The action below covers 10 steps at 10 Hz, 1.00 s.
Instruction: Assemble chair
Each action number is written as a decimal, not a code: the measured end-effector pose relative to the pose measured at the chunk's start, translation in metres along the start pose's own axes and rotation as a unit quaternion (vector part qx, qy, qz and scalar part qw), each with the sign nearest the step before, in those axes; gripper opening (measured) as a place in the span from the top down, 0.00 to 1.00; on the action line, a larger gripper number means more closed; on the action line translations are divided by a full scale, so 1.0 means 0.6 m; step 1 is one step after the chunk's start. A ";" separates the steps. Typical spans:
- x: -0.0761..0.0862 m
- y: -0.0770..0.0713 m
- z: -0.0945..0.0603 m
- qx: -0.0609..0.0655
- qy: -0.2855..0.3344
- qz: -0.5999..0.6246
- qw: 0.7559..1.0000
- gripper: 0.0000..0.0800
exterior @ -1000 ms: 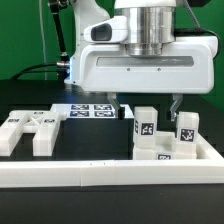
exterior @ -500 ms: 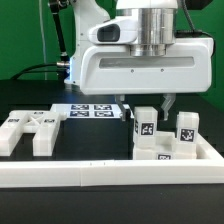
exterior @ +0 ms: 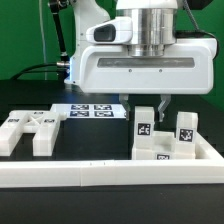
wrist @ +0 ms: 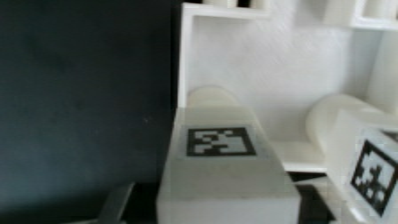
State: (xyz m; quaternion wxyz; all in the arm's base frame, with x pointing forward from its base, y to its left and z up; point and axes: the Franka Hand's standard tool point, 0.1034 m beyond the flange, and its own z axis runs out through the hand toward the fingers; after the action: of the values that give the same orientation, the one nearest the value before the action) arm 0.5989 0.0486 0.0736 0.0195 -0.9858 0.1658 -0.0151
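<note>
Gripper (exterior: 144, 104) straddles the upright chair part (exterior: 145, 124) — jaws half-open (contact: cannot tell).

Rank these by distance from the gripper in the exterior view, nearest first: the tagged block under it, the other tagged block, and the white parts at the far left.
From the gripper:
1. Tagged block: directly below, between the fingers.
2. Other tagged block: beside the first, on the exterior view's right.
3. White parts: far off on the exterior view's left.
</note>
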 end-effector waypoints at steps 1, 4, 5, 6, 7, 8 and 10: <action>0.000 -0.001 0.001 0.001 0.000 0.052 0.999 0.64; 0.002 0.000 0.002 0.017 -0.004 0.223 0.975 0.64; 0.002 0.000 0.002 0.017 -0.005 0.271 0.962 0.64; 0.002 -0.001 0.002 0.018 -0.005 0.312 0.950 0.64; 0.002 -0.002 0.002 0.018 -0.008 0.394 0.919 0.64; 0.001 -0.004 0.002 0.019 -0.010 0.431 0.902 0.64; 0.000 -0.006 0.002 0.020 -0.011 0.476 0.879 0.64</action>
State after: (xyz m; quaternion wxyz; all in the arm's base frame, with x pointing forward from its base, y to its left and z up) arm 0.6004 0.0520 0.0723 0.0457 -0.7874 0.6147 0.0040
